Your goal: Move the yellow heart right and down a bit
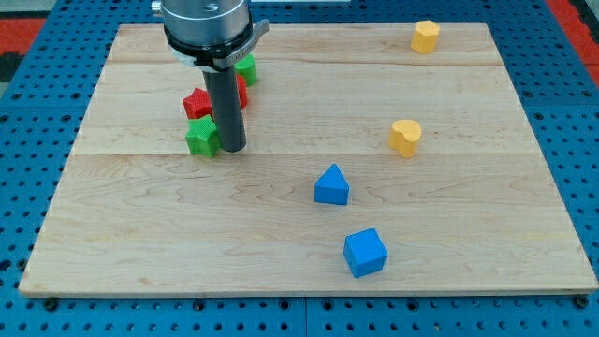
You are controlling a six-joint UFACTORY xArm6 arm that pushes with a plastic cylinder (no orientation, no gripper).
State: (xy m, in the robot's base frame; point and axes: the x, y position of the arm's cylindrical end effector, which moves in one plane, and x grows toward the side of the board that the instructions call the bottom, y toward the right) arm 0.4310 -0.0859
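Nearest the view's bottom sits a blue cube (364,253), then a blue triangular block (331,185) above it; the yellow heart (405,137) lies right of centre, well apart from my tip (233,149); my tip, a bare rod with nothing to open or close, touches a green star (201,137), red block (198,103) behind; farthest, a yellow hexagonal block (425,36)

Single camera view, set above the near edge of the wooden worktop (281,234) and tilted downward toward its far edge; the whole board fits the frame, with blue pegboard (28,187) showing round it. The arm (206,23) enters at the view's top, cropped by the frame
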